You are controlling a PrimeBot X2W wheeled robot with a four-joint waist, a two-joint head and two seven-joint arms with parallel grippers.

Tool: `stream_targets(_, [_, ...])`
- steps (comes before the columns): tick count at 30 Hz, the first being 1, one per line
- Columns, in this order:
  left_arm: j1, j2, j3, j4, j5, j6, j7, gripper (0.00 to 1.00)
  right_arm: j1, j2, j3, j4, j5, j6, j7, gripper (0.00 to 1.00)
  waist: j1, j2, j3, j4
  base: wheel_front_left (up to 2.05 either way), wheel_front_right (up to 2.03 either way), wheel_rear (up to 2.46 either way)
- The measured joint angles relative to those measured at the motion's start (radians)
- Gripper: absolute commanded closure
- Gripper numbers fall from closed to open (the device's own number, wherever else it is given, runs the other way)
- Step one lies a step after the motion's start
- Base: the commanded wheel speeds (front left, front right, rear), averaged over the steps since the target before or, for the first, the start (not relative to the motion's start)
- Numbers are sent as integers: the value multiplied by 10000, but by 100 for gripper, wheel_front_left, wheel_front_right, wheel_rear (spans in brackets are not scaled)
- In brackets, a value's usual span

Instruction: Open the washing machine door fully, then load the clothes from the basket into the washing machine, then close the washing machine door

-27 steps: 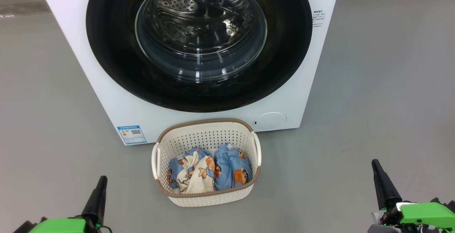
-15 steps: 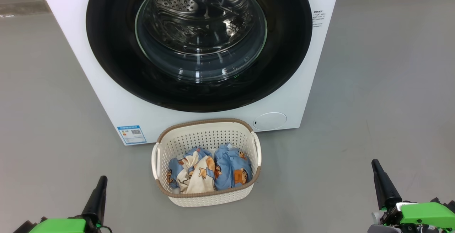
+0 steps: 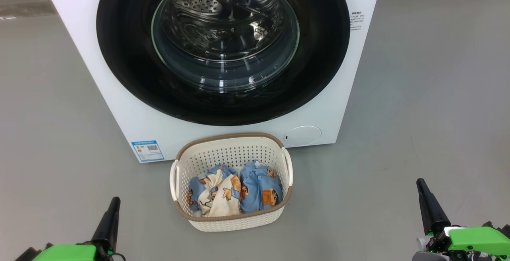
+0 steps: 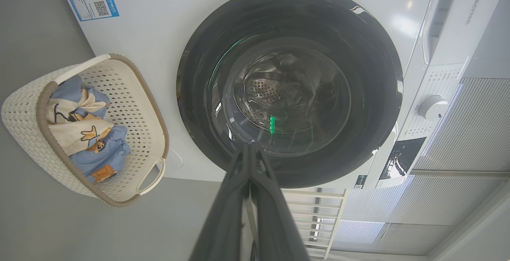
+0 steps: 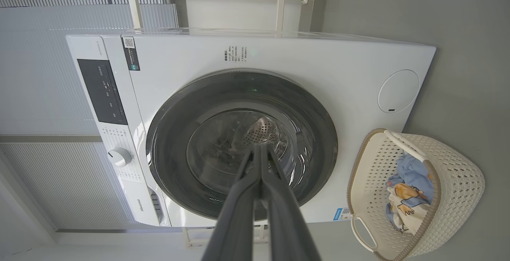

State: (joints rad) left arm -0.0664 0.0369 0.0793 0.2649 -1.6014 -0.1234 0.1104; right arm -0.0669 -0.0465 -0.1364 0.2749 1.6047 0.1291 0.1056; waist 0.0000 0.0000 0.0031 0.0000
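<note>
**Head view: door shut, both hands low and closed**

The washing machine door sits flush in the washing machine, ahead of and above both hands, and its glass shows a bare steel drum. No pull recess is plain on the black rim. I judge the opening step calls for finding the rim's free edge, hooking it with one fingertip and swinging it wide.

The basket stands close against the machine's foot, between the two hands and forward of them. The clothes are bundled in its bottom, so the door's arc should pass above it.

The left hand and the right hand each have their fingers pressed together, empty, well apart from the door.

The smooth grey floor lies under everything. In the right wrist view, slatted blinds stand beyond the machine.
</note>
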Motion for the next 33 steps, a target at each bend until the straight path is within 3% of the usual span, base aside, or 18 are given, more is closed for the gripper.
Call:
stream_targets(20, [0, 0, 0, 0, 0, 0, 0, 100, 0, 0, 0, 0, 0, 0, 0, 100, 0, 0, 0, 0, 0, 0, 0])
stream_targets(21, [0, 0, 0, 0, 0, 0, 0, 0, 0, 0, 0, 2, 0, 0, 0, 0, 0, 0, 0, 0, 0, 0, 0])
stream_targets(33, [409, -198, -211, 462, 67, 44, -150, 0, 338, 104, 59, 418, -109, -2, -134, 0, 3, 0, -17, -8, 0, 0, 0])
